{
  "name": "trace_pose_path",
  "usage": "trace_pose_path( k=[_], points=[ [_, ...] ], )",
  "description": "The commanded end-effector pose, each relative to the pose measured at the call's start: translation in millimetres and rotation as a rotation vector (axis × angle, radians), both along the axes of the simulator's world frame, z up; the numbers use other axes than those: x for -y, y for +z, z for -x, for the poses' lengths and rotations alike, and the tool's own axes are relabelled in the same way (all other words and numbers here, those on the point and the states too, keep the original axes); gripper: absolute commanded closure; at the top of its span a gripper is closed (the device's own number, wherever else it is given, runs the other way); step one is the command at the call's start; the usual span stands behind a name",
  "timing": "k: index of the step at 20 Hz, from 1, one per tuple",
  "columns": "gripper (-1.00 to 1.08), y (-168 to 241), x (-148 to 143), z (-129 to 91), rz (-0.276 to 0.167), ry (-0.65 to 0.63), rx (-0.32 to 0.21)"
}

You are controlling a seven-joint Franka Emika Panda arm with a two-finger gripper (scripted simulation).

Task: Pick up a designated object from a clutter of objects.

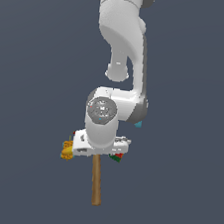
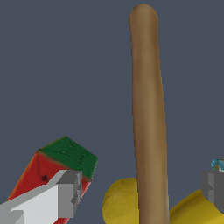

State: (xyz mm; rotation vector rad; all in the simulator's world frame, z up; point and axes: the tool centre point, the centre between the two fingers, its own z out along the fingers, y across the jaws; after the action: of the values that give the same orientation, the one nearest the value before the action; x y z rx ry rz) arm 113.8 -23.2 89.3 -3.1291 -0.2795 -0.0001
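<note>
Hammer (image 2: 148, 122) lies between the gripper's (image 2: 142, 192) two grey fingertips (image 2: 70, 192), which stand spread wide apart on either side of its brown handle without touching it. Its head is hidden; in the exterior view only the handle end juts from under the wrist. A yellow banana (image 2: 120, 203) lies under the handle, and a red-and-green cube (image 2: 57, 168) sits just behind one fingertip. An orange patterned piece (image 1: 68, 150) shows beside the wrist. The surface (image 1: 34, 74) is plain dark grey-blue with no visible edge.
</note>
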Motion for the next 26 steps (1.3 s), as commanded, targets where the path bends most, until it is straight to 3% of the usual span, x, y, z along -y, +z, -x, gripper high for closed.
trace_pose_path(
  k=[1,8,9,26],
  points=[
    [-0.92,-13,0,1,0.0,0.0,0.0],
    [-0.92,-24,0,-1,0.0,0.0,0.0],
    [1.08,-24,0,-1,0.0,0.0,0.0],
    [1.08,-11,3,3,0.001,-0.001,0.004]
  ],
)
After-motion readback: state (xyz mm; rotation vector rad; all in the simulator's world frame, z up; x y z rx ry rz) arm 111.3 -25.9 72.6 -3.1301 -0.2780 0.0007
